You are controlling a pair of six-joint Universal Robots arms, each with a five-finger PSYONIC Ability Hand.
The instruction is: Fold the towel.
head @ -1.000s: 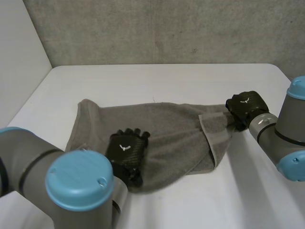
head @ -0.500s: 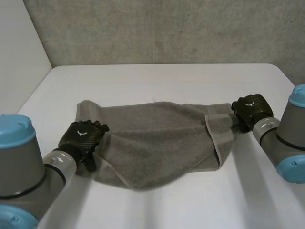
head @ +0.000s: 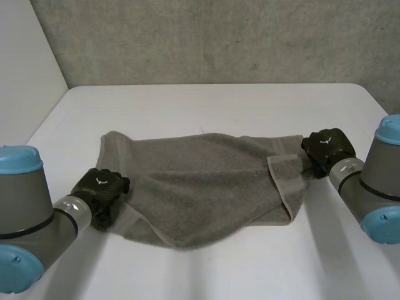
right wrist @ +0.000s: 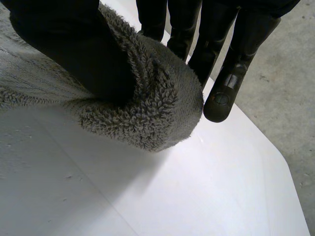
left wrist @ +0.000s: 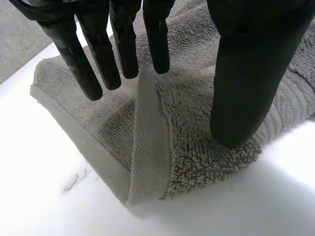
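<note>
The towel (head: 200,181) lies spread in the middle of the worktop (head: 206,106). Its right end is pinched by the right robot hand (head: 326,149). The left near corner, under the straight-fingered left robot hand (head: 100,187), probably must be grasped next.

No words or numbers are readable on the towel (head: 206,181) or the surface (head: 219,106). One sign only: a small white winged emblem (no lettering) on the back of the left hand (head: 100,186) and the right hand (head: 326,145).
</note>
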